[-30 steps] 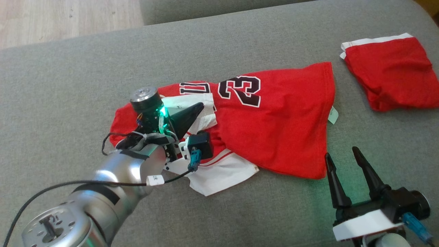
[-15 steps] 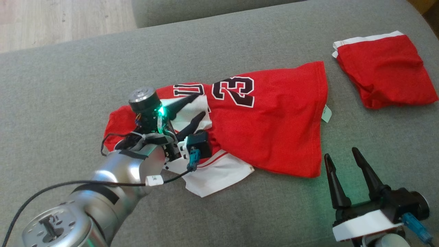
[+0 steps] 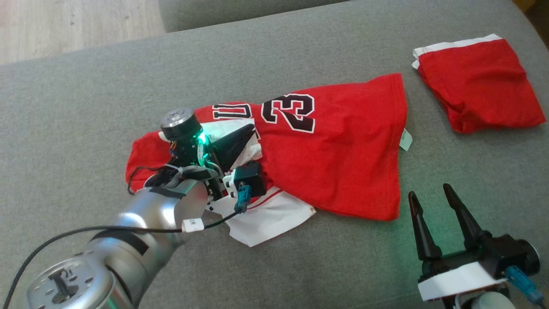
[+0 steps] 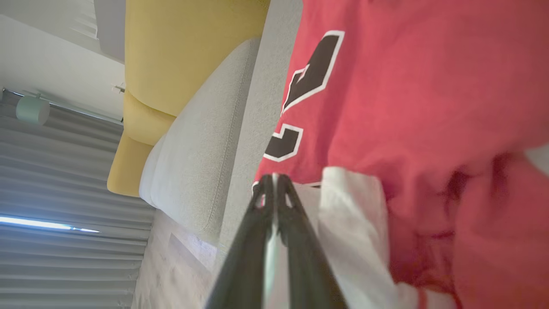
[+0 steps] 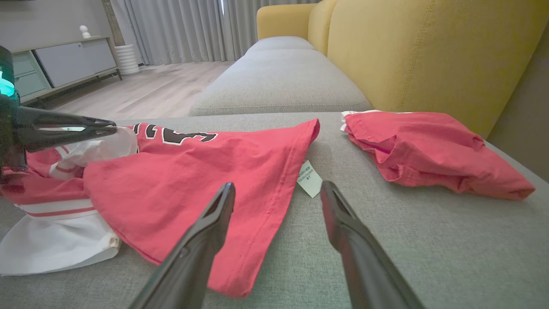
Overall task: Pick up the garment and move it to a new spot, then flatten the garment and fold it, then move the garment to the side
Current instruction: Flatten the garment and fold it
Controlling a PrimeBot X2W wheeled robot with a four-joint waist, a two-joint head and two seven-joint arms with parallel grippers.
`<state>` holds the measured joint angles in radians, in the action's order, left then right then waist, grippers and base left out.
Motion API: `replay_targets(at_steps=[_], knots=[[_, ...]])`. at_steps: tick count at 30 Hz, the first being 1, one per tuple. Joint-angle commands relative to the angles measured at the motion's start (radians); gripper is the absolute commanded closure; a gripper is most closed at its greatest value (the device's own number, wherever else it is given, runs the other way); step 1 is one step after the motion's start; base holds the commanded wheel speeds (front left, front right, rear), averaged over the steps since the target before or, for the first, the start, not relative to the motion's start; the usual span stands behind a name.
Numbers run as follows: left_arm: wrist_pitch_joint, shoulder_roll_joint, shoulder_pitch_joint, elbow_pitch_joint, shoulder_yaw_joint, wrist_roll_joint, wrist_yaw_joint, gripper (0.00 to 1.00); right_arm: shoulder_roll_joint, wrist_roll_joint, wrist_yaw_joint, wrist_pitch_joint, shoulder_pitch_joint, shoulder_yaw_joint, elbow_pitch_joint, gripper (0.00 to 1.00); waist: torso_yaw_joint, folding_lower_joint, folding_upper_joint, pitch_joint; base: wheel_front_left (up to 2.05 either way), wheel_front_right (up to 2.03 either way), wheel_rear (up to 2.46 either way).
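fingers of the left gripper (image 3: 245, 131) are pressing together on a white fold of the garment (image 3: 343, 163), which is lying crumpled across the grey sofa seat (image 3: 85, 107). the right gripper (image 3: 429, 192) is hovering with fingers spread, near its red hem.

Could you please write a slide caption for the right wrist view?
Open right gripper poised beside the red jersey on the grey cushion, a second red garment lying apart.

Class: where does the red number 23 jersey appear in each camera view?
Head view: jersey at centre, on the grey cushion.
Left wrist view: jersey across the right side.
Right wrist view: jersey from lower left to centre.
Shared landmark: its black print.
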<state>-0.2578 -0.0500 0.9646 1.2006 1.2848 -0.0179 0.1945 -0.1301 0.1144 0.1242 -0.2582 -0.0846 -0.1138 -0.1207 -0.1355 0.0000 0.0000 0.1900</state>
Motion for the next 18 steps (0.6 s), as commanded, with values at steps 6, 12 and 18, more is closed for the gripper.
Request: replay_targets(at_steps=[6,12,18], knots=[[-0.004,-0.04,0.079,-0.097,-0.068,0.069,-0.02,1.0,-0.012,0.003,0.007,-0.004,0.0,0.0,0.03,0.0,0.041,0.0,0.0,-0.021,0.0,0.0,0.0],[-0.004,-0.116,0.121,-0.246,-0.136,0.131,-0.058,1.0,-0.016,0.026,0.007,-0.004,-0.025,-0.02,-0.016,0.0,0.065,0.0,0.0,-0.03,0.0,0.0,0.0],[-0.004,-0.228,0.168,-0.358,-0.187,0.145,-0.056,1.0,-0.041,0.098,0.007,-0.004,-0.045,-0.095,-0.088,0.0,0.083,0.0,0.0,-0.031,0.0,0.0,0.0]])
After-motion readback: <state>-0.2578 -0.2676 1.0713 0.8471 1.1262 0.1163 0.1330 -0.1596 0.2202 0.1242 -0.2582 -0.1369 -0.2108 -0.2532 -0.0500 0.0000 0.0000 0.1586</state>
